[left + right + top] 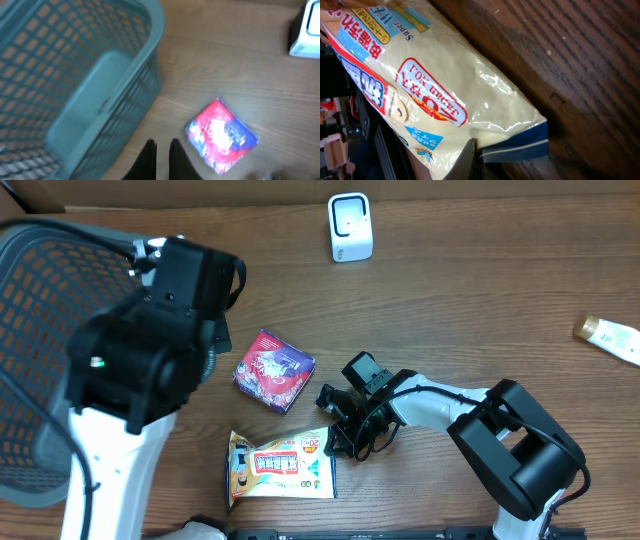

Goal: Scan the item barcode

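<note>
- Overhead: my right claw [336,440] is closed at the upper right corner of the packet [283,466], which lies near the front edge of the table [480,270]. The red box [273,370] sits just beyond the packet, well apart from the white scanner [350,227] at the far edge. My left arm [150,330] hangs over the rim of the mesh basket [40,310] and hides its own claw here. A tube [608,334] lies far to the right.
- Left wrist: my left claw [162,159] is closed with nothing between its fingers, above bare wood between the basket and the red box. The scanner shows at the top right corner.
- Right wrist: the packet fills about half the view, and my dark finger [469,159] pinches its blue-edged seam.
</note>
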Controlling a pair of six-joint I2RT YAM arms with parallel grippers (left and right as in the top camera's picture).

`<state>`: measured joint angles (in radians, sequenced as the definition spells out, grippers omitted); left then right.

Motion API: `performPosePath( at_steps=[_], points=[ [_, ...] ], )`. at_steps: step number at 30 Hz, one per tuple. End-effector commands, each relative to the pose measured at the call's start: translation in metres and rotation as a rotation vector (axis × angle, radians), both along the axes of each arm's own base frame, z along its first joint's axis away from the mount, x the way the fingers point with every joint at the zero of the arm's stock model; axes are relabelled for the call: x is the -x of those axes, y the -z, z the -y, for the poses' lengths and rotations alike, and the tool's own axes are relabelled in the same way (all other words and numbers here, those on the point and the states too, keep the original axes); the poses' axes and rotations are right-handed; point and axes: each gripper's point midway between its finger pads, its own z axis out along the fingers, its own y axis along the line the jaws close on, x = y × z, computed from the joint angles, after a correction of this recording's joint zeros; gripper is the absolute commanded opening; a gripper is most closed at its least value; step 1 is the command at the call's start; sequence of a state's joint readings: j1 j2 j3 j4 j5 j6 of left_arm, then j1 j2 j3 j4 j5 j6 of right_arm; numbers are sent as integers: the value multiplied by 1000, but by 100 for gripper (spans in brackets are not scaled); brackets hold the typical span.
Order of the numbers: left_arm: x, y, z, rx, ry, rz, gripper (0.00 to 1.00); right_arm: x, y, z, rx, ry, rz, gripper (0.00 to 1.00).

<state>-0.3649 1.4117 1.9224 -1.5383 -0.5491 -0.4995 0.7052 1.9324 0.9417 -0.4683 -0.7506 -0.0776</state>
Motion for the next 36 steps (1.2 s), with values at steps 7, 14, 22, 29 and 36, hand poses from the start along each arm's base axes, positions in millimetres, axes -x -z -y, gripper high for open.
performPosePath(
  at_steps=[7,14,22,29,36],
  points=[
    [21,146,25,189,32,-96,4,-5,25,21,146,24,52,4],
    [72,240,35,304,-13,-340,4,-4,24,25,168,56,16,4],
    [112,292,56,442,15,-516,4,-24,20,34,195,178,-37,4],
    [128,326,71,572,27,-571,4,-46,15,50,161,266,-77,4],
    [130,338,72,638,5,-608,4,-57,4,52,95,306,-119,23]
  ],
)
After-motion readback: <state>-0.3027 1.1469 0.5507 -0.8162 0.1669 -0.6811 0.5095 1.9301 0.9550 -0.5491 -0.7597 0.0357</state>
